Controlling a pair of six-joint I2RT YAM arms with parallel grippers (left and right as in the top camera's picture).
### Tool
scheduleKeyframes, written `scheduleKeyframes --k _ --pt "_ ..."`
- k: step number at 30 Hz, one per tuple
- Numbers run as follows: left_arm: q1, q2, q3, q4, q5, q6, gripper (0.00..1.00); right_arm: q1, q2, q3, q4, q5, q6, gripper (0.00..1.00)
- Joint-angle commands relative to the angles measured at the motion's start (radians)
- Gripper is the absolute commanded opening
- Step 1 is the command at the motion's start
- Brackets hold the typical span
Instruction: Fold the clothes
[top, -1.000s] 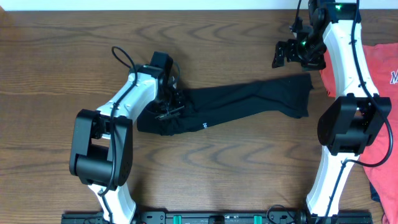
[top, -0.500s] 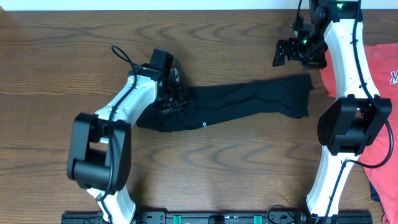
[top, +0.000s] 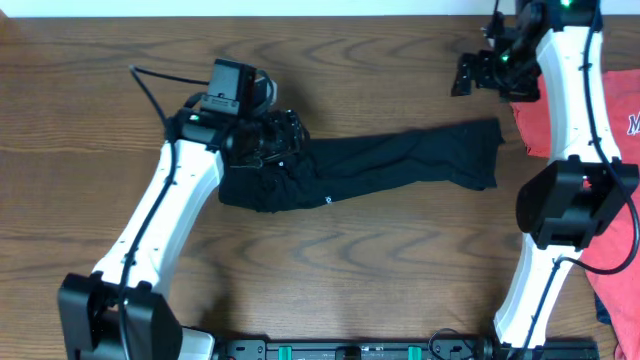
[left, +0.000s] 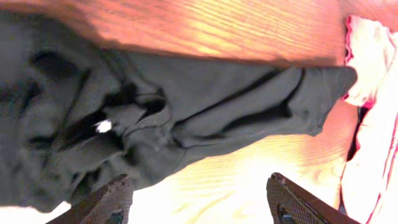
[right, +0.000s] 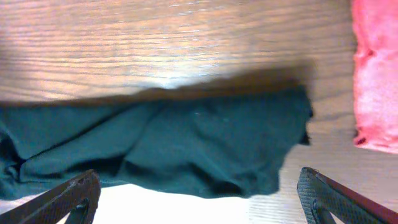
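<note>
While the left tool (top: 283, 138) hangs over the bunched left end of the black garment (top: 400, 165), its jaws are spread. Left wrist view shows both fingers (left: 109, 199) apart with no cloth between them and crumpled folds just beyond the tips. Can't tell if the tips touch the fabric. Garment lies mid-desk (top: 100, 60), long axis left-right, right end angled slightly toward the far edge. Left end is a wadded lump. Right end is flatter, flares wider and finishes in a straight hem pointing right. Right tool (top: 468, 76) sits past that hem toward the far edge, apart from the cloth. Its jaws are spread wide too, one finger at each side of the right wrist view, nothing gripped, hem end on the desk below. Red-orange T-shirt (top: 618, 110) lies at the desk's right edge, just beside the hem, with a strip of bare wood between them.
</note>
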Motion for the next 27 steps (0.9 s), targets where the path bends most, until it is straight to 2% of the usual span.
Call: scheduleKeyframes --k 1,7,11,20,27 --pt "0.078 0.006 -0.005 -0.034 0.001 -0.002 0.71 -0.05 -0.015 0.016 -0.012 -0.004 -0.005 0.99" --pt "0.212 0.01 -0.072 -0.02 0.106 0.045 0.71 -0.1 -0.015 0.016 -0.034 -0.006 -0.005 0.99" --pt "0.265 0.01 -0.083 -0.023 0.186 0.11 0.75 -0.117 -0.014 -0.022 0.003 -0.01 -0.039 0.99" --pt "0.273 0.01 -0.083 -0.052 0.225 0.113 0.76 -0.149 -0.003 -0.312 0.224 -0.135 -0.092 0.99" --pt "0.273 0.01 -0.083 -0.078 0.232 0.113 0.76 -0.145 0.064 -0.404 0.322 -0.159 -0.109 0.99"
